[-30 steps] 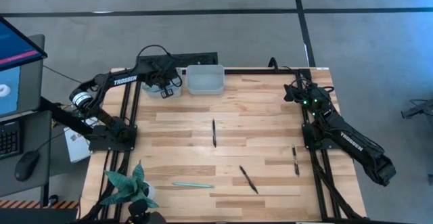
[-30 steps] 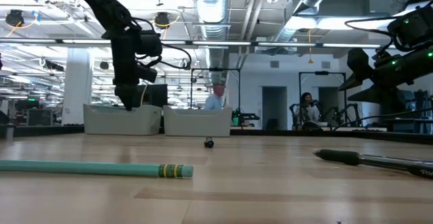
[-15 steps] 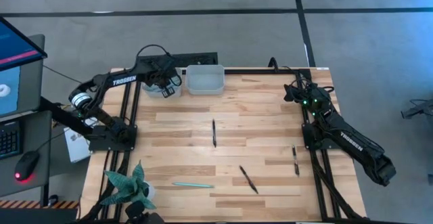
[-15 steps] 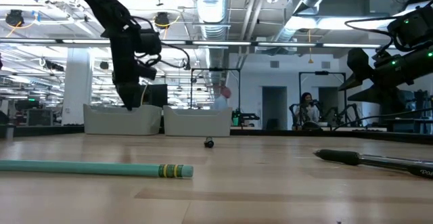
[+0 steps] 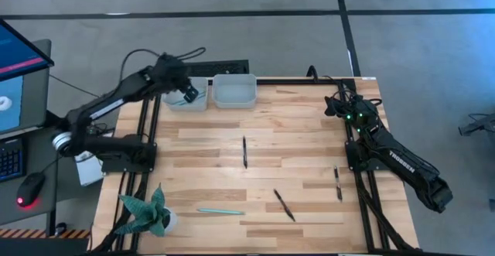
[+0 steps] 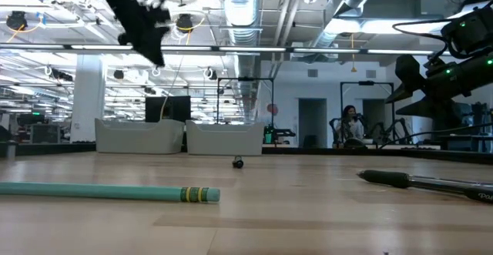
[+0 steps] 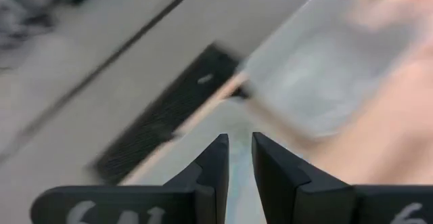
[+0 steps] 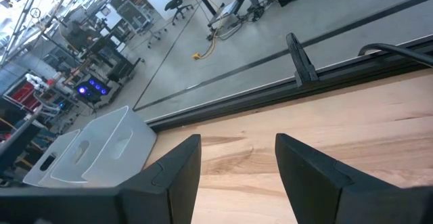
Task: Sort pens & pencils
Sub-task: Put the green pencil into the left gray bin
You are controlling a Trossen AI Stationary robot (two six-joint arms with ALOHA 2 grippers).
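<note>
One teal pencil [image 5: 220, 210] lies near the table's near edge; it also shows in the low view [image 6: 108, 192]. Three black pens lie on the table: one mid-table [image 5: 244, 151], one nearer [image 5: 283, 204], one at the right [image 5: 338, 184]. My left gripper [image 5: 186, 93] is raised above the left clear bin [image 5: 174, 101] at the far edge. Its fingers stand a narrow gap apart with nothing between them [image 7: 240, 160]. Something teal [image 5: 190, 96] shows at the bin by the gripper. My right gripper [image 8: 237, 163] waits open and empty at the table's far right [image 5: 340, 105].
A second clear bin [image 5: 234, 91] stands right of the first at the far edge; both show in the low view [image 6: 185, 135]. A teal potted plant [image 5: 147, 213] stands at the near left corner. A monitor and a mouse are off the table's left.
My left gripper has gone up from just over the left bin, high above it, and has tipped from pointing straight down to a slant. The pens and the pencil on the table have not moved.
</note>
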